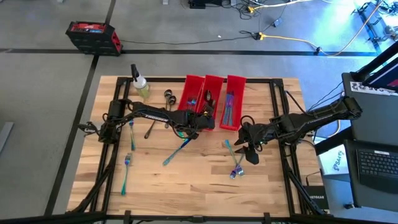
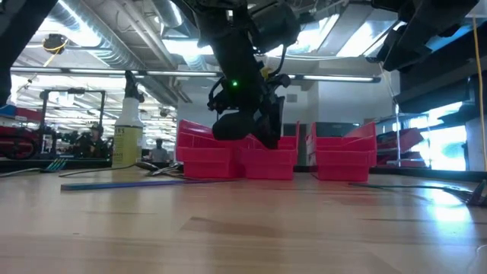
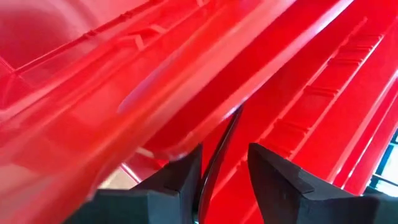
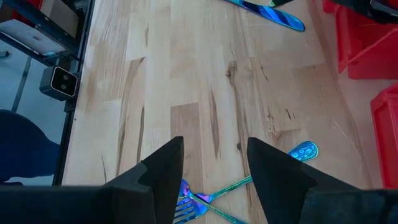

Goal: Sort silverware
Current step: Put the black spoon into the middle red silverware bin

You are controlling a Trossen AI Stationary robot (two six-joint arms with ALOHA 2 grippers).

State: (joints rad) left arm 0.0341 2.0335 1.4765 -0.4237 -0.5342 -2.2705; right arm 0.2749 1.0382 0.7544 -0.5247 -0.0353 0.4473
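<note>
the left gripper point(image 3: 224, 171) hung over the red bins point(image 1: 213, 99), fingers parted with a thin dark utensil point(image 3: 219, 149) standing loose between them, apparently let go so it would drop into its bin. the right gripper point(image 4: 214, 168), fingers apart and empty, hovered above two forks on the table point(image 1: 186, 174), likely lining up the next pick.

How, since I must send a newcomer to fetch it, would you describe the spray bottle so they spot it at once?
On the wooden table, find the row of three red bins at the far edge. Just beyond them, towards the left arm's side, stands the spray bottle. It is the only upright thing there, holding yellowish liquid under a dark trigger head, while everything near it is flat cutlery.
</note>
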